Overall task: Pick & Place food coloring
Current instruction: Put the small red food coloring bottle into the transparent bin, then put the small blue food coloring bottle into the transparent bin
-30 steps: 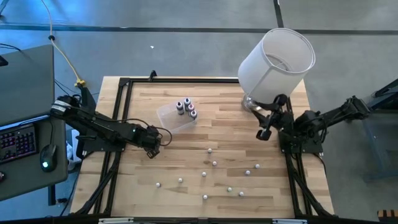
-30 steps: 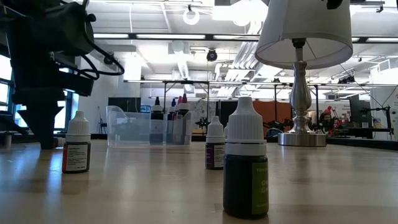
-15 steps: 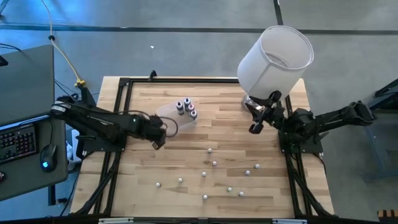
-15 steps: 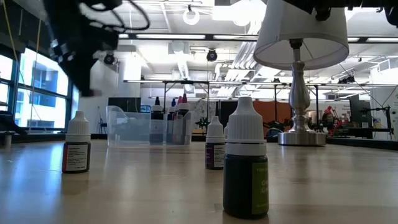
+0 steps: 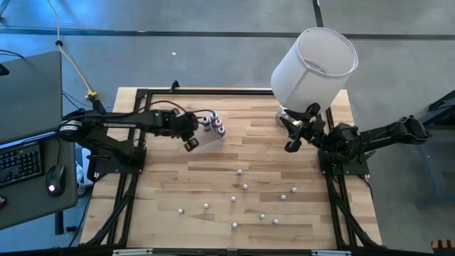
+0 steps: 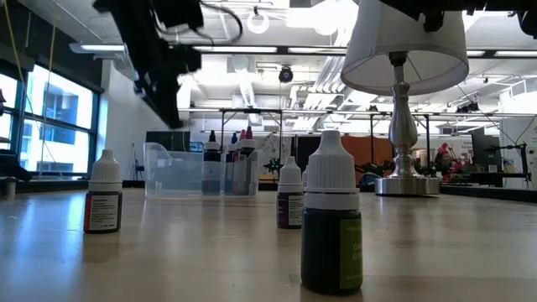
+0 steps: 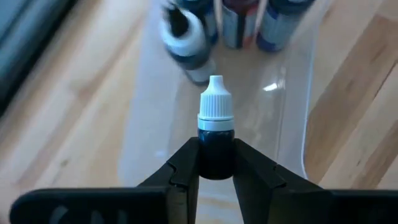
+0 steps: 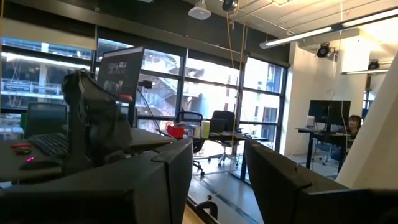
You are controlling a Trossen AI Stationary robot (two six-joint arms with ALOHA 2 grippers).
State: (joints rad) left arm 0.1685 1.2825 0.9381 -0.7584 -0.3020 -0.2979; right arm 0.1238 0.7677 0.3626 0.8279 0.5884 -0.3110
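The food coloring is small bottles with whitish caps: several stand scattered on the near half of the table [image 5: 245, 187], three of them close in the low view [image 6: 332, 222]. A few with coloured tops stand in a clear plastic tub [image 5: 202, 133] [image 6: 197, 168]. My left gripper [image 5: 190, 144] [image 7: 216, 152] hangs over the tub's near end, shut on a dark bottle with a white cap [image 7: 216, 106]. My right gripper [image 5: 291, 146] [image 8: 217, 180] waits open beside the lamp base, touching nothing. My left gripper pinches the bottle by its dark body [image 7: 216, 163], just below the white cap, one finger [image 7: 186, 163] on each side. The cap sticks out past the fingertips. The bottle is lifted clear, above the tub's clear bottom.
A lamp with a big white shade [image 5: 316, 64] stands on a metal base [image 6: 407, 186] at the far right corner. A black frame [image 5: 142, 96] runs along the table's left and far edges. Bare wood [image 5: 270, 153] lies between tub and lamp.
My left gripper has risen from the table's left side and swung toward the far edge and to the right, ending over the tub with the bottle in its fingers. My right gripper has shifted slightly left and toward the lamp base.
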